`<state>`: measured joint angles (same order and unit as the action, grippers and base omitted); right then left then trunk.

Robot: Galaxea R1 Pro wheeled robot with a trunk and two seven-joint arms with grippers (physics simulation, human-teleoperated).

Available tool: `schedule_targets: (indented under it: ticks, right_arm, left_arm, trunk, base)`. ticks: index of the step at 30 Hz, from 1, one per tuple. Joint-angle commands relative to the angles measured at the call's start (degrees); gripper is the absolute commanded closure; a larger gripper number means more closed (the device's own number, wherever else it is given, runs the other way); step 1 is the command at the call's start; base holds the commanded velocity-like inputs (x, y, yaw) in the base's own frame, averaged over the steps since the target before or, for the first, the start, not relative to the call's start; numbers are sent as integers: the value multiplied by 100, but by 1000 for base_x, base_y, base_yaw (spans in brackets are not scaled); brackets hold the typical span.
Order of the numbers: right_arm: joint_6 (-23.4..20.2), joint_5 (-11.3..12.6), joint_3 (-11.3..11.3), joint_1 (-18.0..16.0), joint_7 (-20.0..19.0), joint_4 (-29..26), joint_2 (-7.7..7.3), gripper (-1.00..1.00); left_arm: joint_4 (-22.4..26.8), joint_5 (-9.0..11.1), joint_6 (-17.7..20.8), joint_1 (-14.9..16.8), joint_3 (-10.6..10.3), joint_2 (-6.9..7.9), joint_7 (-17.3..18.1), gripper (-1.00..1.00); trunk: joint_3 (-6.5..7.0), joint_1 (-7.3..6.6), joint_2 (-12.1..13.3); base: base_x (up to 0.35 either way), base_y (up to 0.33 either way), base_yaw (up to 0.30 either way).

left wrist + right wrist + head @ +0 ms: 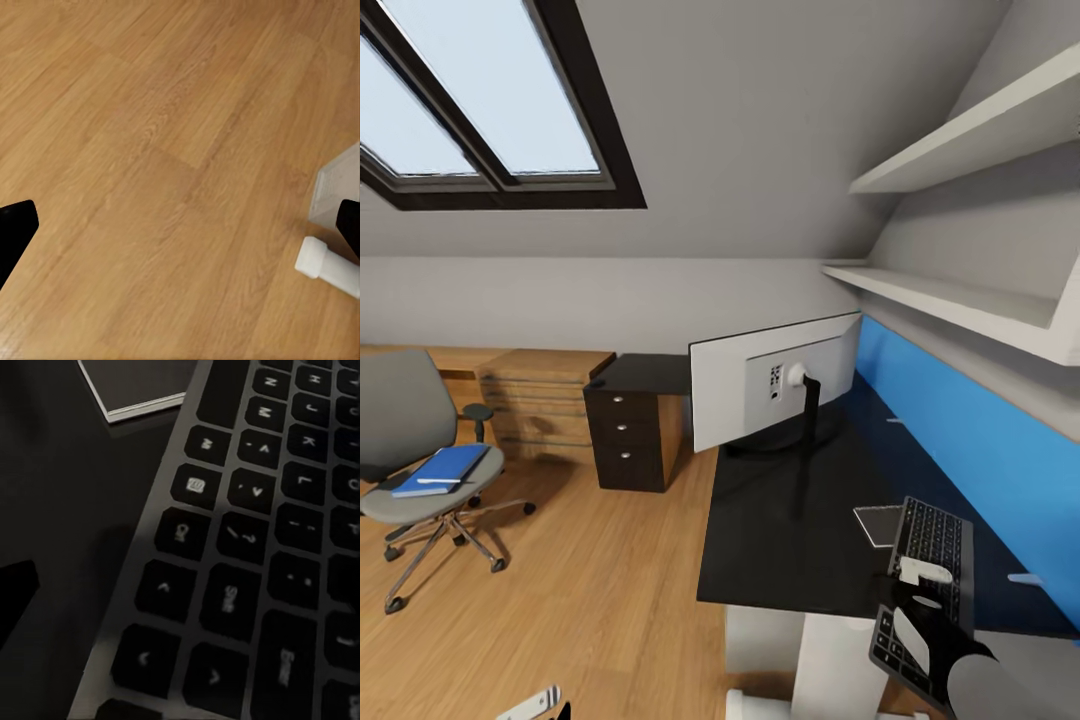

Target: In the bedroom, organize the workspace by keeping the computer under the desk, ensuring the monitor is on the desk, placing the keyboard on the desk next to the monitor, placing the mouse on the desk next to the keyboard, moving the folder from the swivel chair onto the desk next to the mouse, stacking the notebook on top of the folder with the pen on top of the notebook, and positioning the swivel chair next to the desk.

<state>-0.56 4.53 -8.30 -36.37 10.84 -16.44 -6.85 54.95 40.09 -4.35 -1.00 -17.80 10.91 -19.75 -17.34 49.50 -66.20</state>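
A bedroom workspace is shown from the head view. The keyboard [925, 590] lies on the black desk [790, 540] at about five o'clock in the frame, its long axis running from the near desk edge toward the blue back panel [970, 440]. The right gripper [920, 585] is poised directly over the keyboard's middle, its fingers pointed down at the keys. In the right wrist view the keys are seen close up, with one dark fingertip [15, 592] off to the side, so the jaws seem spread with nothing held, though how wide cannot be told. The notebook [880, 523] lies just beside the keyboard, at ten o'clock from it. The monitor [775, 385] stands at eleven o'clock from the gripper. The left gripper [545, 705] hangs low over bare wooden floor [150, 150], fingers parted, empty. The right arm is judged far nearer the keyboard. The folder [440, 470] is on the swivel chair [420, 450], at nine o'clock
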Motion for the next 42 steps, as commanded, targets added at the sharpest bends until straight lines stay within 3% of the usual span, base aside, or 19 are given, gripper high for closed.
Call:
schedule_targets:
  ticks: [1,7,9,12,15,16,19,20,21,24,30,31,33,42]
  right_arm:
    - [-6,48,12,-2,17,-14,0,-100]
    - [-15,41,13,0,31,-158,20,-100]
    - [-51,31,6,24,40,-718,151,-100]
    - [-109,26,5,78,45,-1066,214,-100]
    - [-637,14,4,369,54,-1818,318,-100]
    - [-1114,11,3,622,57,-2478,351,-100]
    - [-1646,27,3,1067,58,-3384,372,-100]
    - [-2052,49,0,1503,65,-4278,450,-100]
    - [-2119,42,-2,1593,66,-4470,507,-100]
    - [-2214,23,-5,1722,74,-4752,615,-100]
    - [-2244,42,-1,1753,69,-4837,667,-100]
    - [-2246,39,4,1755,68,-4851,765,-100]
    - [-2247,35,4,1757,68,-4875,806,-100]
    - [-2220,49,-5,1780,68,-4995,852,-100]
  left_arm:
    - [7,61,-39,3,-31,8,-38,-100]
    - [7,61,-39,3,-33,8,-38,-100]
    - [7,61,-39,3,-31,8,-38,-100]
    - [7,61,-39,3,-33,8,-38,-100]
    - [7,61,-39,3,-34,8,-38,-100]
    - [7,61,-39,3,-33,8,-38,-100]
    - [7,61,-39,3,-35,8,-38,-100]
    - [7,61,-39,2,-34,8,-38,-100]
    - [7,61,-39,2,-33,8,-38,-100]
    - [7,61,-41,3,-33,8,-38,-100]
    - [7,61,-47,2,-31,8,-38,-100]
    - [7,61,-46,3,-31,8,-38,-100]
    - [7,61,-47,3,-31,8,-38,-100]
    - [-1,61,-48,3,-31,8,-38,-100]
  trunk:
    - [4,1,-4]
    - [58,1,-4]
    - [76,1,-4]
    - [103,1,-4]
    - [130,1,-4]
    - [138,1,-4]
    - [149,1,-4]
    - [150,1,-4]
    - [150,1,-4]
    - [151,1,-4]
    - [151,1,-4]
    - [151,1,-4]
    - [151,1,-4]
    - [151,1,-4]
  base:
    - [0,0,0]
    - [0,0,0]
    - [0,0,0]
    - [0,0,0]
    - [0,0,0]
    - [0,0,0]
    - [0,0,0]
    - [0,0,0]
    - [0,0,0]
    - [0,0,0]
    - [0,0,0]
    - [0,0,0]
    - [0,0,0]
    - [-145,0,-93]
